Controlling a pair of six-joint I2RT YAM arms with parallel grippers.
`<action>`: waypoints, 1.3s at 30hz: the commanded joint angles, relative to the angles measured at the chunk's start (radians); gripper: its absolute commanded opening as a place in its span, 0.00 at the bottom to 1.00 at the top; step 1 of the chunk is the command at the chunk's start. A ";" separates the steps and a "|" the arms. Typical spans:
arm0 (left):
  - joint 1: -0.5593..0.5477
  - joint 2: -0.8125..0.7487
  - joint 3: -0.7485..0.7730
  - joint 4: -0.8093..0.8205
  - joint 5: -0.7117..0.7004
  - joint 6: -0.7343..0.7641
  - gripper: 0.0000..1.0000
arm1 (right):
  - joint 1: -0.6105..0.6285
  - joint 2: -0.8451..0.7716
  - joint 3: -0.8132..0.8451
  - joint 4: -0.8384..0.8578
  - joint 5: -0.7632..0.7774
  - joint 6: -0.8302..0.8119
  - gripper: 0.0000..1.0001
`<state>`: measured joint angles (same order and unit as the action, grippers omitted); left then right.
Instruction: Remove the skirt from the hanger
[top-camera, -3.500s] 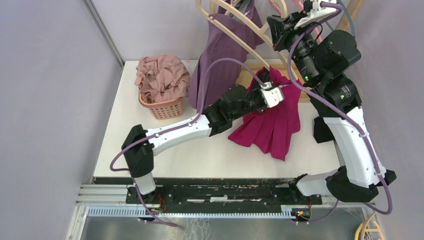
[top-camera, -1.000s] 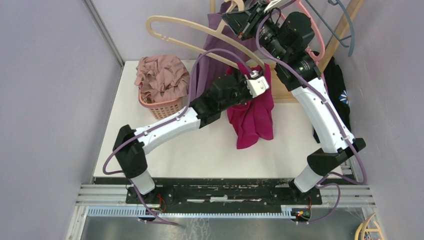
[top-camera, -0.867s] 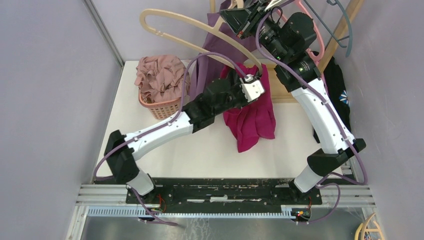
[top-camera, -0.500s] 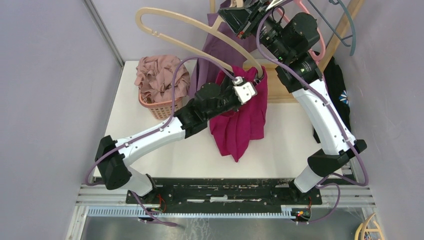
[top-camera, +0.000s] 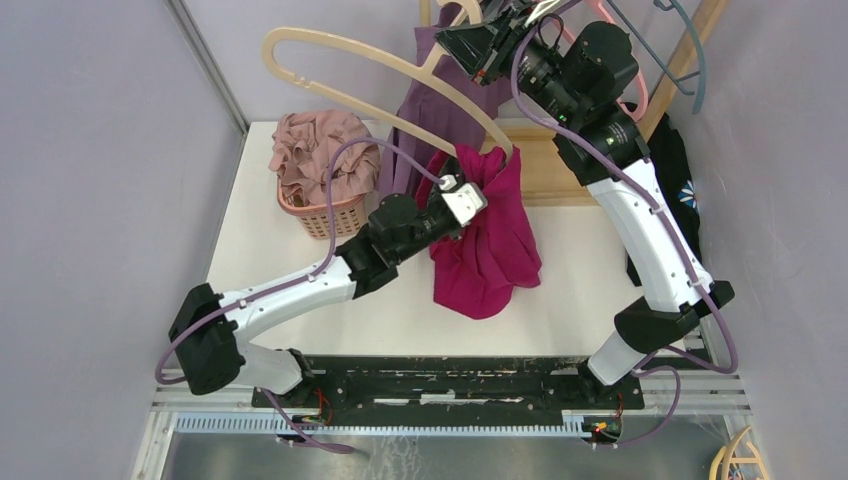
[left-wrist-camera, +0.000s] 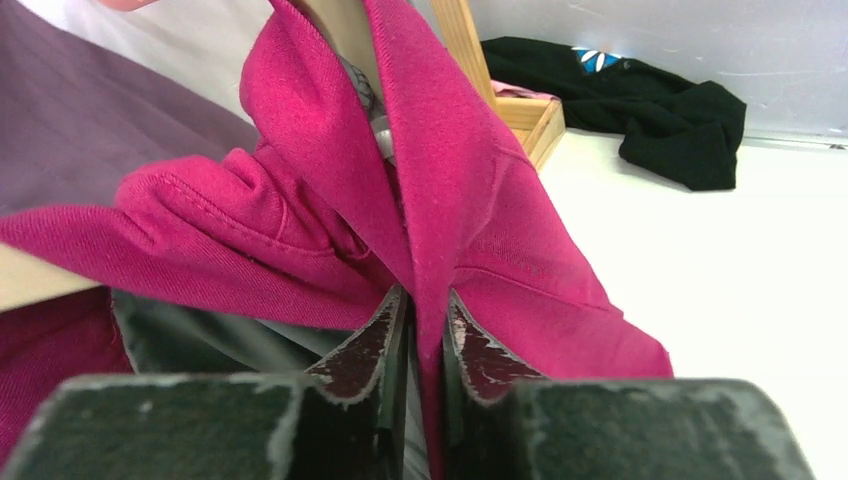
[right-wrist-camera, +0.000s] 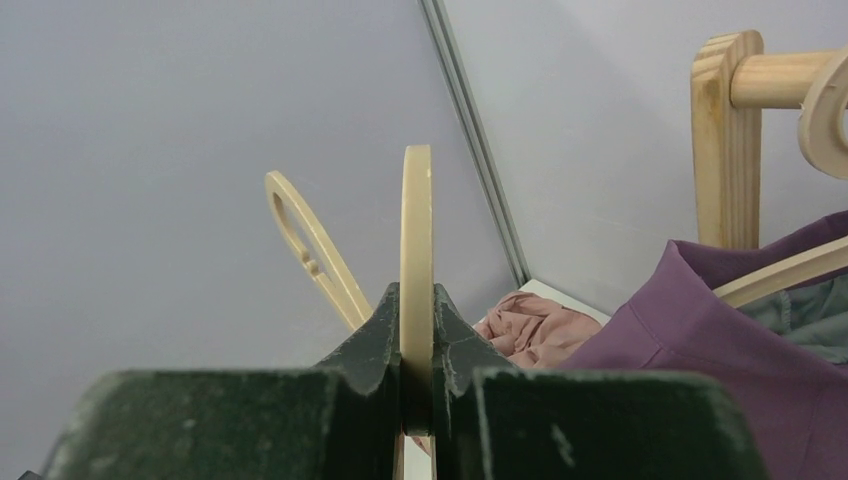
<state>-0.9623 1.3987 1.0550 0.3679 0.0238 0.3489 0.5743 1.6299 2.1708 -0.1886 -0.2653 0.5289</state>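
My left gripper (left-wrist-camera: 425, 310) is clamped on a thin fold of the magenta skirt (top-camera: 490, 250), and my right gripper (right-wrist-camera: 417, 300) is closed on the pale wooden hanger (top-camera: 400, 70), holding it high over the far edge of the counter. The skirt is not off yet: its top hangs from the hanger's lower tip, and the rest sags onto the middle of the counter. My worry is that catch point. In the left wrist view a small metal piece (left-wrist-camera: 372, 105) shows inside the fold, perhaps a clip, though I cannot tell. If it bites the cloth, pulling toward the near edge could drag the hanger round in my right fingers, which hold only its narrow edge, or strain the seam. My pinch is slim too, so a sharp tug might let the cloth slip out. The hanger's long free arm reaches toward the far left corner, above the basket (top-camera: 330, 215), and a twist could swing it into the hanging purple garment (top-camera: 430, 110)
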 joint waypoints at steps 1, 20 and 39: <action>0.023 -0.018 -0.127 -0.231 -0.036 -0.072 0.28 | 0.015 -0.076 0.135 0.397 0.012 -0.002 0.01; 0.055 -0.131 -0.165 -0.254 -0.108 -0.059 0.59 | 0.015 -0.080 0.132 0.398 0.015 -0.016 0.01; 0.105 -0.211 -0.213 -0.222 -0.116 -0.088 0.03 | 0.015 -0.087 0.117 0.395 0.020 -0.034 0.01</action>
<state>-0.8711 1.2179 0.7803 0.1188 -0.0723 0.2977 0.5877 1.5387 2.2696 0.1589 -0.2577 0.5030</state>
